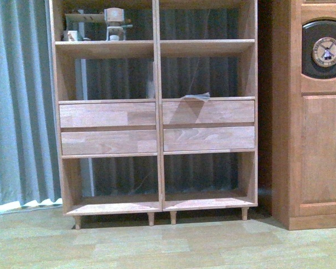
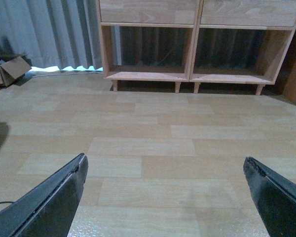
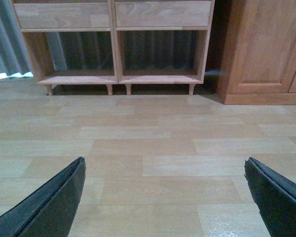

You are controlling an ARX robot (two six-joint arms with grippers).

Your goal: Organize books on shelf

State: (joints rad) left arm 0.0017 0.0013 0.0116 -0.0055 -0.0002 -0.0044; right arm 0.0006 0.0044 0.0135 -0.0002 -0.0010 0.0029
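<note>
The light-wood shelf (image 1: 158, 123) stands straight ahead in the front view, with four drawer fronts in its middle and open compartments above and below. A thin pale book (image 1: 196, 97) lies flat on the board above the right drawers, only its edge showing. No other book shows. Neither arm appears in the front view. My left gripper (image 2: 164, 162) is open over bare floor, well short of the shelf (image 2: 192, 54). My right gripper (image 3: 165, 163) is open too, nothing between its fingers, with the shelf (image 3: 113, 52) ahead of it.
A darker reddish cabinet (image 1: 316, 123) with a round clock stands close beside the shelf's right side (image 3: 261, 54). Grey curtain (image 1: 17, 101) hangs behind and to the left. A wooden figure (image 1: 115, 22) sits on the upper left board. A cardboard box (image 2: 10, 69) lies on the floor at the left.
</note>
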